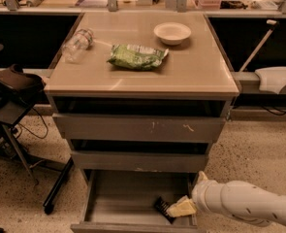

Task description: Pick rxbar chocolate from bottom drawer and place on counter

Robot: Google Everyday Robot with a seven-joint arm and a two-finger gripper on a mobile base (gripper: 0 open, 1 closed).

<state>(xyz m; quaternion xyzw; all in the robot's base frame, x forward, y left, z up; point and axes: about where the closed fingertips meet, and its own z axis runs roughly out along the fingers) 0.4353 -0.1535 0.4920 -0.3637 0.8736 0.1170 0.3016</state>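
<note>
In the open bottom drawer (116,204), nearest us, the end effector (181,208) sits against the rxbar chocolate (160,207); we cannot tell its grip state. We advise confirming a firm hold, then lifting clear of the upper drawers to the tabletop (198,74), short of the green bag (136,56).

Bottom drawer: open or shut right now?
Open. The bottom drawer is pulled out with its grey floor exposed. The rxbar chocolate is inside at right, and the pincer is inside too, right by it.
</note>
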